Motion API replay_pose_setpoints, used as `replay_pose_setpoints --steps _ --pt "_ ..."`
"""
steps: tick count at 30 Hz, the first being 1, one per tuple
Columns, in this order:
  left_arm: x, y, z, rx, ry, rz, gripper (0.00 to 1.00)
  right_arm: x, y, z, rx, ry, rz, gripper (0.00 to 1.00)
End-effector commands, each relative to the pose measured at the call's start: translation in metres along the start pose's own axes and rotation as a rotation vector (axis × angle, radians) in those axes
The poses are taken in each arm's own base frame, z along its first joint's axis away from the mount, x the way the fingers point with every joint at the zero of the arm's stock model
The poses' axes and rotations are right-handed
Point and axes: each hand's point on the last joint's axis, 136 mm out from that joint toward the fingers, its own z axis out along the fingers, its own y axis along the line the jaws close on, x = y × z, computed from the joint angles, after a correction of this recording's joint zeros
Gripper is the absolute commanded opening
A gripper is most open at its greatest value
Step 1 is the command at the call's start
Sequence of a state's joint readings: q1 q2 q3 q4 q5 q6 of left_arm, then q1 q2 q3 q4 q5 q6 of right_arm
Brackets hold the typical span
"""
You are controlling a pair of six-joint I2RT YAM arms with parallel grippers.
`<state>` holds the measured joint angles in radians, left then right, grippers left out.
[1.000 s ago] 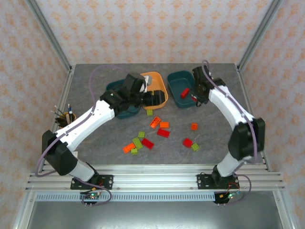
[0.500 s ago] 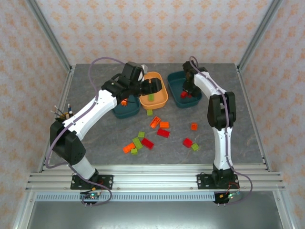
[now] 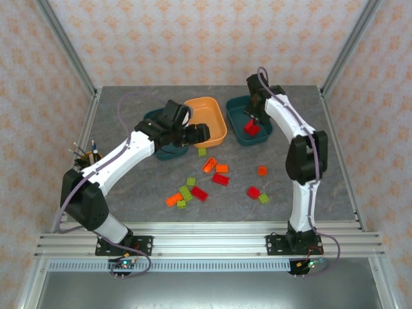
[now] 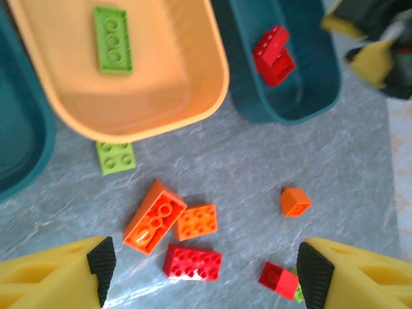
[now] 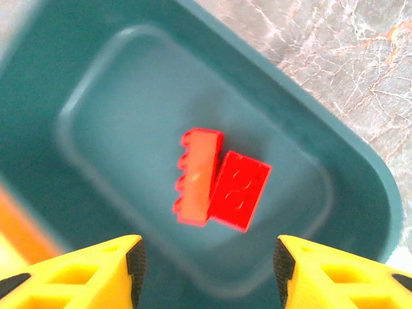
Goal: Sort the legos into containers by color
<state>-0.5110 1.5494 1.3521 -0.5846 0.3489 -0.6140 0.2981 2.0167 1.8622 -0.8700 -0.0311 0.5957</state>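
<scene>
Your right gripper (image 5: 206, 257) hangs with jaws apart over the right teal tray (image 5: 96, 77), where two red bricks (image 5: 222, 187) lie touching, while your left gripper (image 4: 205, 270), also spread and empty, hovers above loose bricks (image 4: 196, 222) beside the orange tray (image 4: 161, 109), which holds one green brick (image 4: 113, 38).

right tray (image 3: 232, 120) holds two bricks (image 5: 242, 189) | middle tray (image 3: 210, 120) holds one brick (image 4: 113, 38) | loose bricks (image 3: 221, 179) before trays

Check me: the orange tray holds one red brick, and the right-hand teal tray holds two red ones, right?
Not quite. The brick in the orange tray is lime green, as the left wrist view shows. The right-hand teal tray does hold two red ones.
</scene>
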Motion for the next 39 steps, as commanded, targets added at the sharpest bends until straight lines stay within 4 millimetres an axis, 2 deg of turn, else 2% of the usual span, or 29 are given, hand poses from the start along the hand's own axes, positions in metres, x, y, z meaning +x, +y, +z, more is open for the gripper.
replay_pose_setpoints --steps 1,5,8,10,14,18,22,29,32,39 --pt "0.026 0.013 0.003 -0.069 0.059 0.122 0.75 0.016 0.025 -0.064 -0.193 -0.08 -0.087 0.56" --pt "0.053 0.014 0.028 -0.106 0.151 0.313 0.71 0.082 0.025 -0.084 -0.448 0.006 -0.131 0.58" --pt "0.066 0.016 0.047 -0.107 0.213 0.391 0.7 0.133 0.006 -0.091 -0.559 0.118 -0.157 0.62" --pt "0.074 0.021 0.059 -0.122 0.247 0.437 0.7 0.159 -0.013 -0.096 -0.584 0.173 -0.16 0.65" --pt "0.089 0.036 0.08 -0.193 0.306 0.538 0.7 0.186 -0.047 -0.11 -0.59 0.2 -0.143 0.71" --pt "0.095 0.047 0.098 -0.237 0.33 0.579 0.68 0.195 -0.067 -0.115 -0.566 0.201 -0.114 0.71" --pt "0.101 0.053 0.113 -0.264 0.352 0.617 0.66 0.194 -0.074 -0.119 -0.547 0.185 -0.089 0.71" --pt "0.107 0.061 0.136 -0.289 0.38 0.636 0.62 0.192 -0.077 -0.121 -0.527 0.178 -0.082 0.71" --pt "0.106 0.059 0.142 -0.289 0.381 0.643 0.57 0.192 -0.079 -0.121 -0.521 0.18 -0.079 0.71" --pt "0.1 0.054 0.149 -0.298 0.356 0.657 0.54 0.193 -0.079 -0.119 -0.518 0.185 -0.075 0.71"
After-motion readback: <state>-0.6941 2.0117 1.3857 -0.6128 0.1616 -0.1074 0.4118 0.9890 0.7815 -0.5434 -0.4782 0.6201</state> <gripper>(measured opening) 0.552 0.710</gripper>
